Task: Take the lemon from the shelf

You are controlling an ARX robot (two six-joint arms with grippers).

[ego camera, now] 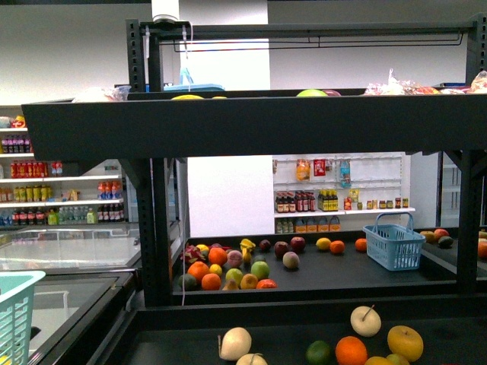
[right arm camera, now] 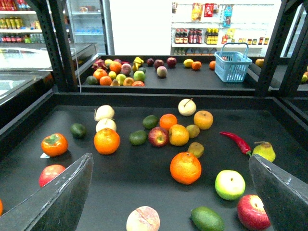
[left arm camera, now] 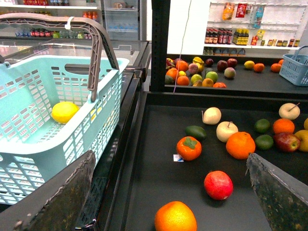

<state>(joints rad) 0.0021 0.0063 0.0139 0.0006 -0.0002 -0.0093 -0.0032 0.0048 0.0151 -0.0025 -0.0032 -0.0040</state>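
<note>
A yellow lemon lies inside the light-teal basket, which stands beside the black shelf. My left gripper is open and holds nothing; it hangs over the shelf's lower tier near a persimmon and a red apple, to the side of the basket. My right gripper is open too, above the same tier over an orange. In the front view the shelf fills the frame, and neither gripper shows.
Several loose fruits cover the lower tier: oranges, apples, limes, a red chili, a pear. The far tier carries a fruit pile and a blue basket. Thick black uprights stand between tiers. White wall shelves of bottles lie behind.
</note>
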